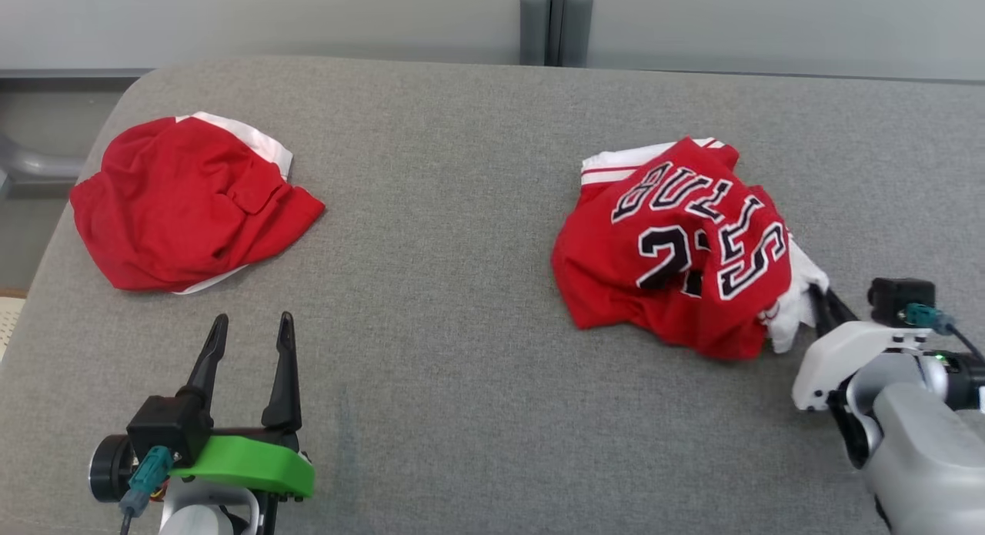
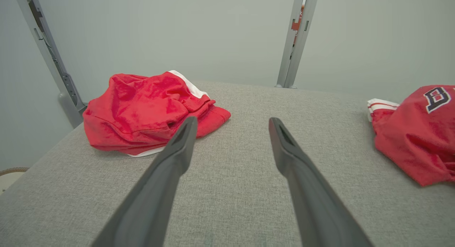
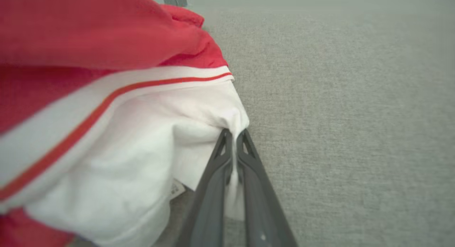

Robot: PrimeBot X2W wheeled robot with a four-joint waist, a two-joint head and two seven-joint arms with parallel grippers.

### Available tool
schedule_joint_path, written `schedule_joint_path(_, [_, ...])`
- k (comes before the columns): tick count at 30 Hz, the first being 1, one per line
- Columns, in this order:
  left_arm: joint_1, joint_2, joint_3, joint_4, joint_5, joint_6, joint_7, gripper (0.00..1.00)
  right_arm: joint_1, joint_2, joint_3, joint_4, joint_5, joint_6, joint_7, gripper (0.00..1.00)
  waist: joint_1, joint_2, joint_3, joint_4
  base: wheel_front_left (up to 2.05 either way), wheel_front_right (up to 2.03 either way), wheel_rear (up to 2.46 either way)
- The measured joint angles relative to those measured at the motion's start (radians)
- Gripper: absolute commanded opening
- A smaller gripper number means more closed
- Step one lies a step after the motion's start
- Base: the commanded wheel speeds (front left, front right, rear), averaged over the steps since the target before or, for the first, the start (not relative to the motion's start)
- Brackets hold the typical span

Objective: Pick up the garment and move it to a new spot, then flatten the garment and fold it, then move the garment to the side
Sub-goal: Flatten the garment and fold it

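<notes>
The garment (image 1: 677, 242) is a crumpled red jersey with black-and-white lettering and white trim, lying on the right part of the grey padded table (image 1: 462, 212). My right gripper (image 1: 817, 296) is at its right edge, shut on a fold of its white fabric (image 3: 149, 140). In the right wrist view the two fingers pinch that white cloth at the right gripper's tips (image 3: 234, 133), with the red part of the garment (image 3: 89, 44) bunched to the left. My left gripper (image 1: 254, 323) rests open and holds nothing at the lower left. The left wrist view shows the left gripper (image 2: 233, 121) wide apart and the garment (image 2: 419, 133) at the far right.
A second red garment with white trim (image 1: 185, 204) lies crumpled at the table's left side, just ahead of the left gripper, and appears as the red garment (image 2: 149, 108) behind the left finger. Grey posts (image 1: 555, 23) stand behind the table's far edge.
</notes>
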Motion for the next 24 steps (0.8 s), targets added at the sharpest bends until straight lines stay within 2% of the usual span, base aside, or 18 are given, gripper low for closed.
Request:
schedule_joint_path(6, [0.027,-0.002,0.007,0.0,0.003,0.0,0.0,1.0,0.072,-0.092,-0.097,-0.12,0.007,0.0,0.0,0.0,0.0,0.0,-0.042,-0.017,0.0,0.0,0.0])
schedule_joint_path(12, [0.044,-0.006,0.006,-0.002,0.004,0.0,0.0,1.0,0.122,-0.141,-0.179,-0.222,-0.013,0.0,-0.001,0.0,0.0,0.0,-0.074,-0.029,0.0,0.0,0.0])
schedule_joint_path(18, [0.06,-0.007,0.007,-0.005,0.003,0.0,0.0,1.0,0.143,-0.123,-0.201,-0.366,-0.049,0.0,-0.001,0.0,0.0,0.0,-0.089,-0.037,0.0,0.0,0.0])
schedule_joint_path(24, [0.061,-0.009,0.006,-0.004,0.003,-0.001,0.0,1.0,0.142,-0.05,-0.094,-0.527,-0.077,0.0,-0.001,0.0,0.0,0.0,-0.096,-0.032,0.0,0.0,0.0])
